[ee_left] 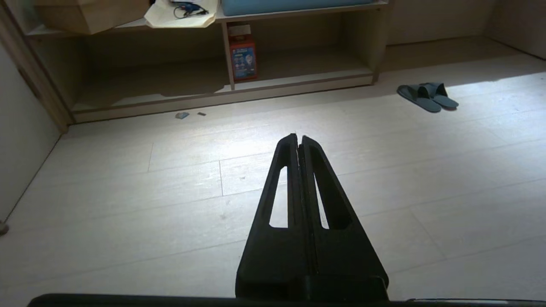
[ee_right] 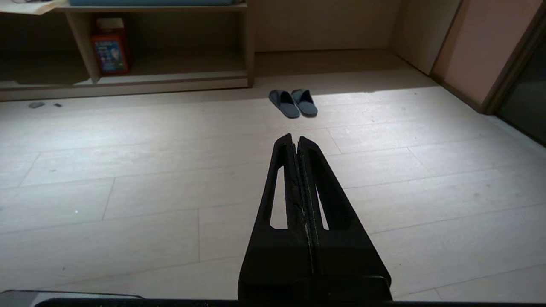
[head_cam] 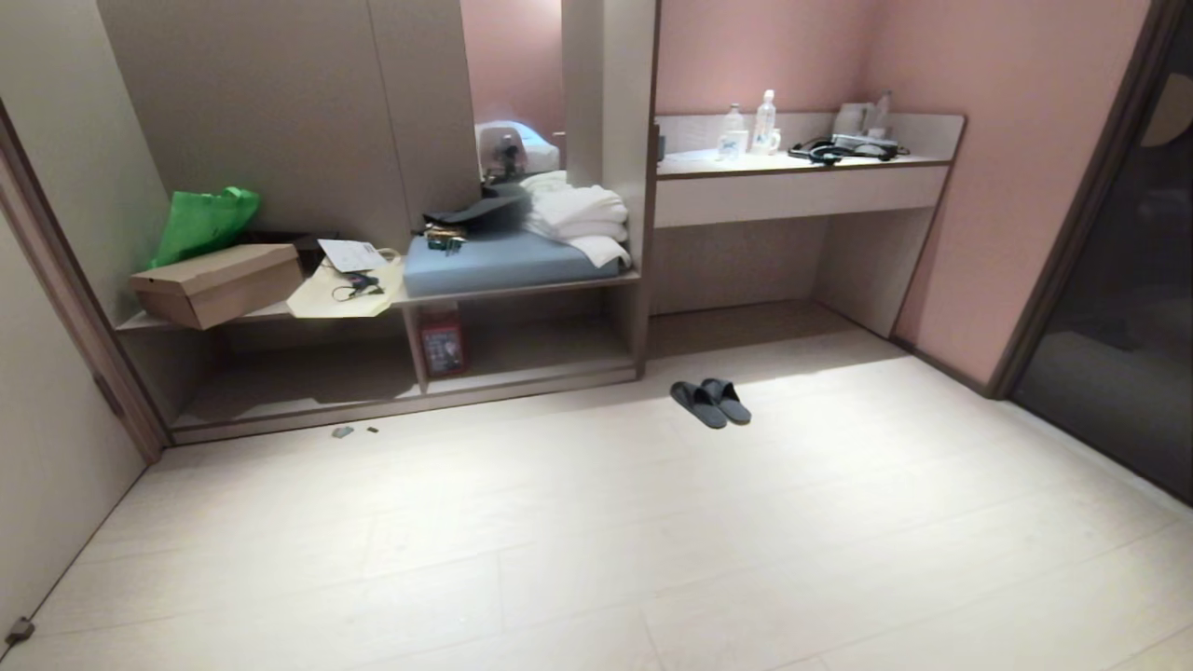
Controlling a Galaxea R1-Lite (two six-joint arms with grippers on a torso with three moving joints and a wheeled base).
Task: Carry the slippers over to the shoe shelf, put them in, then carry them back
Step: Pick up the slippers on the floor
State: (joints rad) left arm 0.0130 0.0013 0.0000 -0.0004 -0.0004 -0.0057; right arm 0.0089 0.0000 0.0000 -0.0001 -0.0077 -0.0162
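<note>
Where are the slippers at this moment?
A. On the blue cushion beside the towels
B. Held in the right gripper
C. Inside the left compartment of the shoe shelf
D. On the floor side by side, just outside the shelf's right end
D: the slippers lie as a pair on the pale floor, in front of the right end of the shoe shelf, with neither gripper near them.

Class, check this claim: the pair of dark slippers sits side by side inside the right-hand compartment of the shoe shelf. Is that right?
Not right. The slippers do sit side by side, but on the floor in front of the shoe shelf, not inside it. The head view shows this.
</note>
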